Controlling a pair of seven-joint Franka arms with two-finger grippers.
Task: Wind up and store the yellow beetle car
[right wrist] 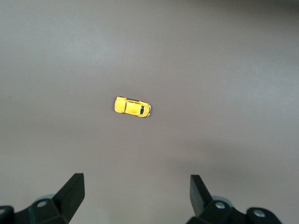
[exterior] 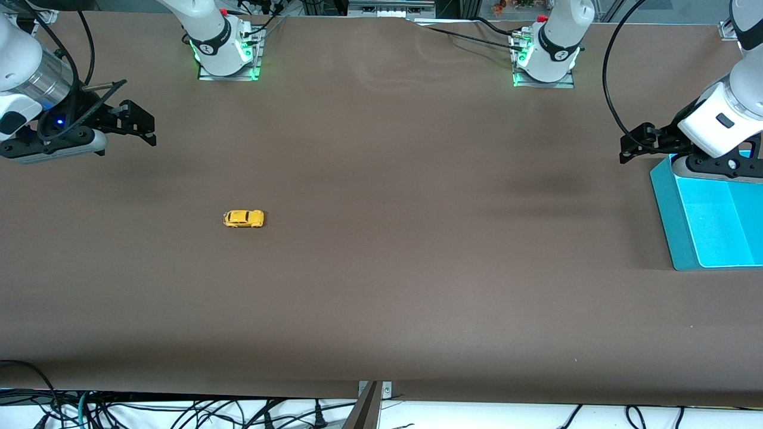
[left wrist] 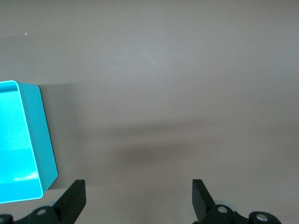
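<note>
While the yellow beetle car (exterior: pixel 244 218) sits on its wheels on the bare worktop (exterior: pixel 381 268) toward the right arm's end, I see my right tool (exterior: pixel 134 125) spread wide, gripping nothing. My left tool (exterior: pixel 635 143) is just as wide and empty, hanging beside the turquoise bin (exterior: pixel 667 208).

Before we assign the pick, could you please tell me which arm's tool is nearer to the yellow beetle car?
Right. The right tool, open, hangs above the table at the right arm's end, near the yellow beetle car. The left tool, open, hangs by the teal bin at the left arm's end.
</note>
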